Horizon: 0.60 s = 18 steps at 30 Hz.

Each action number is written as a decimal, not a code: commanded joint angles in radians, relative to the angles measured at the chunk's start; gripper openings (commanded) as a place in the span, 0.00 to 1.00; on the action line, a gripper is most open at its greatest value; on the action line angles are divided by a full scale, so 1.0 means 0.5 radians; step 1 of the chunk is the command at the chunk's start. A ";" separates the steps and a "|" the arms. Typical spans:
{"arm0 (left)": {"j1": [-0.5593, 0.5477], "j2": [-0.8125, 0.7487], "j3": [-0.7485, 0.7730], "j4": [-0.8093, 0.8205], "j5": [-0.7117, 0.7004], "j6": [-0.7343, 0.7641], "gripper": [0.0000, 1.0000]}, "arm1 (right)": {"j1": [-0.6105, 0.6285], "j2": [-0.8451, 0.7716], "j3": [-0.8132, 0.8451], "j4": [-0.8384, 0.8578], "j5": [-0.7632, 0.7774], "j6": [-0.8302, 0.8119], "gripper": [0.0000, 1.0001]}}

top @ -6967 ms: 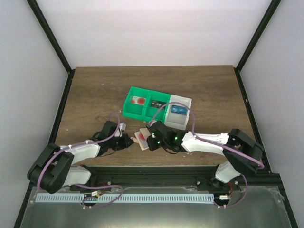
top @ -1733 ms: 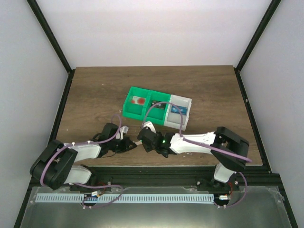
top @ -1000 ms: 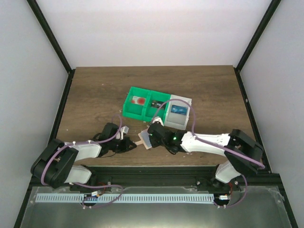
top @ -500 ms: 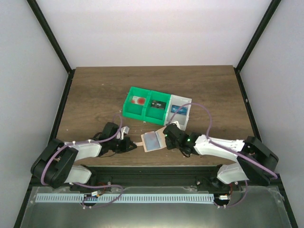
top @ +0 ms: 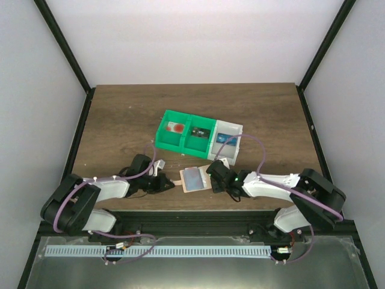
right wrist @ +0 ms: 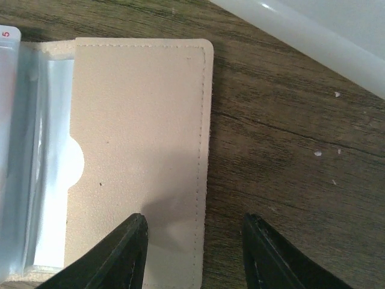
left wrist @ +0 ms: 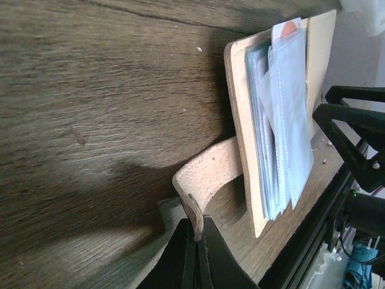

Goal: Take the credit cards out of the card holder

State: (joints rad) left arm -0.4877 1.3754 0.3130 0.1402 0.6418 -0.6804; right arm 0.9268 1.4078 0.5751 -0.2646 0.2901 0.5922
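The card holder (top: 194, 178) lies opened flat near the table's front edge, pale blue sleeves up. In the left wrist view its clear sleeves (left wrist: 283, 120) show a card's (left wrist: 287, 27) red corner sticking out. My left gripper (left wrist: 197, 226) is shut on the holder's curled tan strap (left wrist: 207, 174), at the holder's left side (top: 172, 182). My right gripper (right wrist: 194, 226) stands open over the right edge of the holder's tan panel (right wrist: 138, 138), one finger above the panel, the other above bare wood, nothing between them. From above it sits at the holder's right end (top: 211, 175).
Behind the holder stand two joined green bins (top: 180, 131) and a white bin (top: 227, 141), with a reddish card, a dark card and a blue card inside them. The white bin's rim (right wrist: 313, 36) is close beyond my right gripper. The table's front rail runs just in front of both arms.
My right gripper swung the holder's cover rightward, laid it flat and opened, letting it go. The left gripper stayed shut on the strap.
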 commanded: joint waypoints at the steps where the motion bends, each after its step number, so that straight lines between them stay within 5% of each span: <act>1: 0.002 0.007 0.038 0.074 0.054 -0.007 0.00 | -0.011 0.054 0.085 -0.087 0.042 0.064 0.45; 18: 0.000 -0.042 0.055 0.126 0.133 -0.081 0.00 | 0.022 -0.052 0.349 -0.239 -0.020 -0.089 0.51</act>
State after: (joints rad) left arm -0.4877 1.3746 0.3218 0.1799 0.6830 -0.7071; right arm 0.9272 1.4227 0.6930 -0.3756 0.2871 0.5762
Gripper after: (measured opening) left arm 0.021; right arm 0.521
